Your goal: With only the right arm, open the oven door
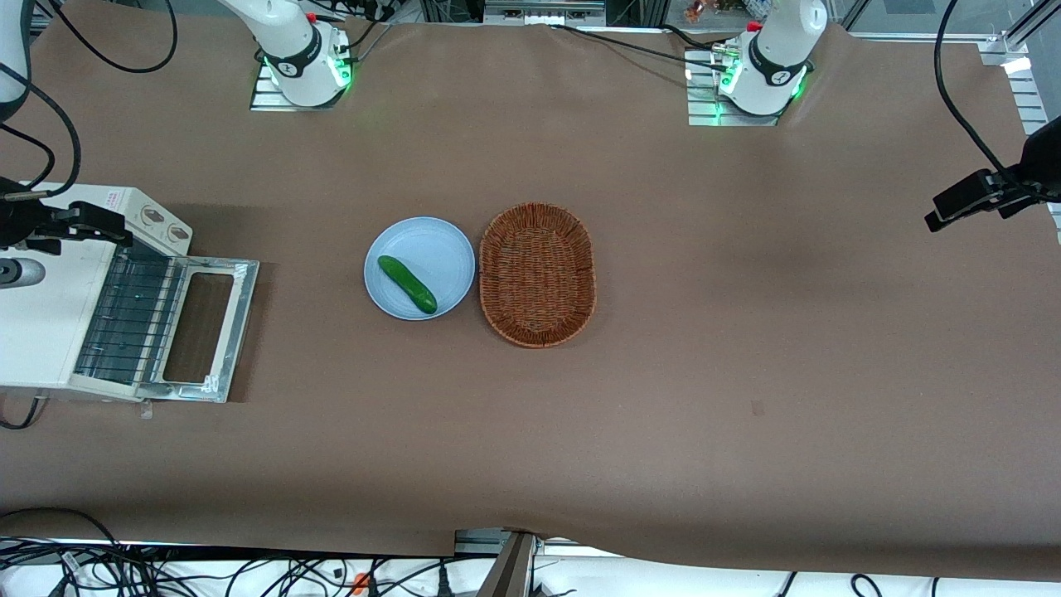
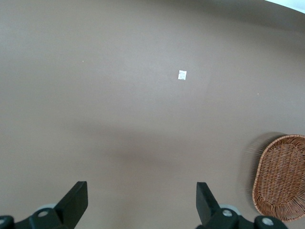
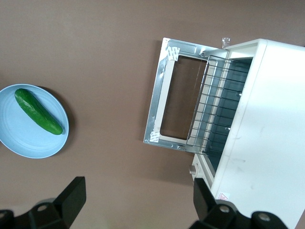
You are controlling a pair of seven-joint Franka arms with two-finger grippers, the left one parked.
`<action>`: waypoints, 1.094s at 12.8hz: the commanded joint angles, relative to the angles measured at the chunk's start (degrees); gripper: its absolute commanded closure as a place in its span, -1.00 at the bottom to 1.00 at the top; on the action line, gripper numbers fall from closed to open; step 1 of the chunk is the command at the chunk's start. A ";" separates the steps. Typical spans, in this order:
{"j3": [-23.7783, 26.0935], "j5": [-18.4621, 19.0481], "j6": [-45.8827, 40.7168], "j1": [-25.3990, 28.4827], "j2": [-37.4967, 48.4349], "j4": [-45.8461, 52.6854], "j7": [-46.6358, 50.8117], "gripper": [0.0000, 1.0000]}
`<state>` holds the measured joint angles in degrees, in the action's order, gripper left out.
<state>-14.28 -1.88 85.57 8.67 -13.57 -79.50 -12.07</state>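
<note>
Your bench (image 1: 746, 332) was covered in brown paper. Directly on it you had a white toaster oven (image 1: 37, 323) at the working arm's end, its oven door (image 1: 203, 330) dropped flat on the surface, a blue plate (image 1: 443, 240) mid-bench carrying a cucumber (image 1: 407, 284), and a wicker basket (image 1: 537, 274) just beside that plate. The end effector (image 3: 136, 195) hung above the bench, fingers spread.

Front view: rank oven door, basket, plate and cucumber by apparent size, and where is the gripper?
1. Basket
2. Oven door, close to the basket
3. Plate
4. Cucumber
Gripper open above the table, near the door.
</note>
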 commanded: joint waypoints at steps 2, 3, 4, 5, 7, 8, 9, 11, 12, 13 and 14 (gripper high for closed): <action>3.63 2.14 0.30 -1.97 4.68 -3.91 5.56 -1.00; 4.78 2.14 0.21 -3.21 5.65 -4.35 6.78 -1.00; 4.79 2.14 -0.14 -3.22 5.83 -4.27 7.67 -1.00; 4.79 2.05 -0.23 -3.22 6.09 -4.09 7.76 -1.00; 4.71 1.97 0.47 -3.22 5.49 -3.39 6.81 -1.00; 4.62 1.62 -0.13 -3.39 5.22 -1.99 7.23 -1.00; 4.62 1.70 -0.31 -3.31 4.87 -1.02 6.89 -1.00; 4.79 1.97 -0.32 -3.13 5.04 -0.93 6.71 -1.00; 4.71 1.88 -0.32 -3.13 5.13 -0.92 6.62 -1.00; 4.79 1.88 -0.32 -3.13 5.13 -0.92 6.62 -1.00; 4.71 1.88 -0.32 -3.13 5.22 -1.01 6.62 -1.00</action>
<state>-10.66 -0.54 85.59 6.54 -9.08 -80.70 -5.51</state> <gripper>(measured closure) 0.000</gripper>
